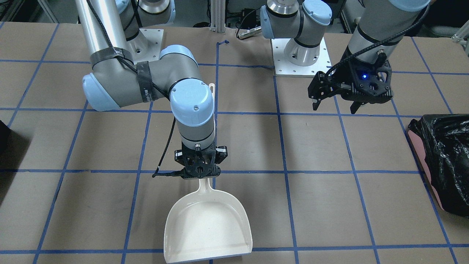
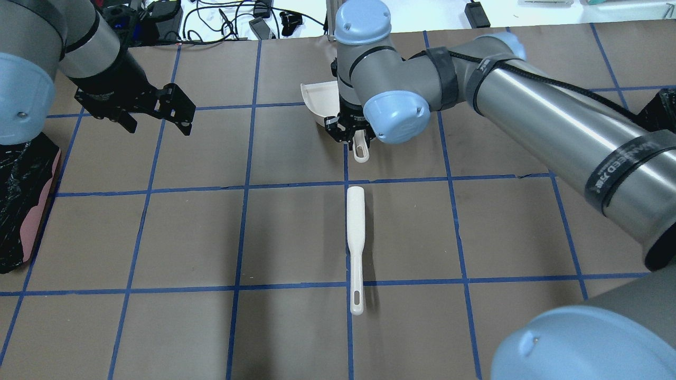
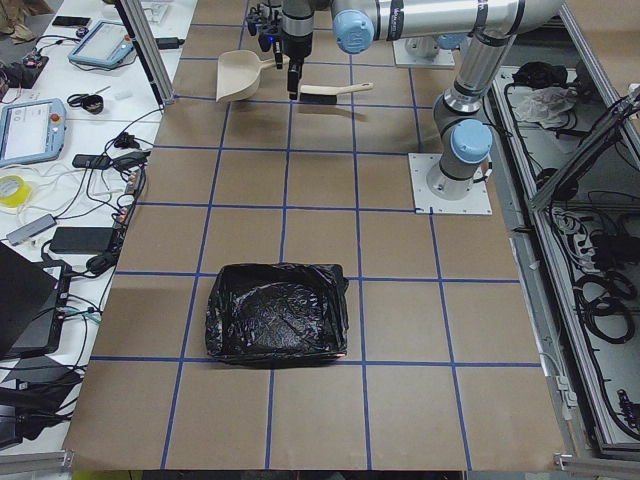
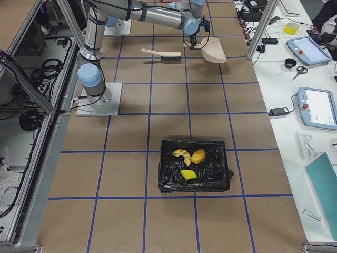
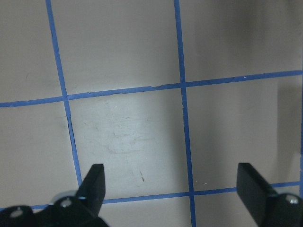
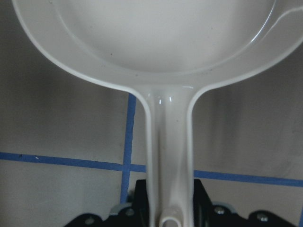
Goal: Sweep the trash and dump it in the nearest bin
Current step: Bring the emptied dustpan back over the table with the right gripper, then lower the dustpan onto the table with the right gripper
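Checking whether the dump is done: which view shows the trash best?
Exterior right: three trash bits lie inside the black-lined bin, seen from above. The other views show no trash at all.

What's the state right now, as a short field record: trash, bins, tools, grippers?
trash: orange-brown lump, pale yellow curved piece and yellow sponge chunk, all inside the bin
bin: black-bag-lined container at the robot's right end of the table
tool held: white plastic dustpan, empty, handle clamped in the right gripper
tool loose: white long-handled brush, lying on the table, ungripped
left gripper: open, empty, above bare table
other bin: pink-sided black-bagged bin at the left end
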Controlling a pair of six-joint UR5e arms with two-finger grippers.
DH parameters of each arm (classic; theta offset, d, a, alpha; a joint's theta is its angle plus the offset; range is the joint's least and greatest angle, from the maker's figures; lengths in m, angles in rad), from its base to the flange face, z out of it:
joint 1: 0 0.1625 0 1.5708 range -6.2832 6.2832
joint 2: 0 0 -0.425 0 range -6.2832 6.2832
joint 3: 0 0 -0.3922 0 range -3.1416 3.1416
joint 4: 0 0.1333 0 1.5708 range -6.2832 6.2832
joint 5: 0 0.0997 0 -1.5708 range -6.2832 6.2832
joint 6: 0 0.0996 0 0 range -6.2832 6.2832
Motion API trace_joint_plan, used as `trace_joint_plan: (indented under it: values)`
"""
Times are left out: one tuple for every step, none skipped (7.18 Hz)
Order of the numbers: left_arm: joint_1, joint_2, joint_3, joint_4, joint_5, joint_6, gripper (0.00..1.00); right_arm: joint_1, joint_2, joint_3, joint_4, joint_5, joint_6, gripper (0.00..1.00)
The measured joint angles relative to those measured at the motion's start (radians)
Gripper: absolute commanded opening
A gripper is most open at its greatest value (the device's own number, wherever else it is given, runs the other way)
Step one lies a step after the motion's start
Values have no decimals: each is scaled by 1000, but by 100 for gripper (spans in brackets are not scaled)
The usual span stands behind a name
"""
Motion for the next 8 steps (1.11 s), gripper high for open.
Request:
trace_joint_plan:
  values:
    - [0, 0, -4, -1, 0, 1, 100, 10, 0, 31, -22, 2, 12, 0]
    - [0, 1, -11, -1, 1, 1, 100, 18, 1, 47, -29, 1, 16, 0]
    - [0, 3, -16, -1, 1, 1, 100, 20, 1, 51, -32, -1, 14, 0]
    - [0, 4, -19, 0, 1, 1, 100, 21, -1, 50, -32, 1, 14, 0]
    - [0, 4, -19, 0, 0, 2, 100, 22, 0, 50, -33, 2, 16, 0]
    - [0, 5, -20, 0, -1, 2, 100, 22, 1, 52, -33, 2, 18, 0]
    - [0, 5, -20, 0, -1, 3, 100, 22, 3, 54, -33, 3, 20, 0]
    - [0, 5, -20, 0, -1, 3, 100, 22, 3, 56, -33, 3, 21, 0]
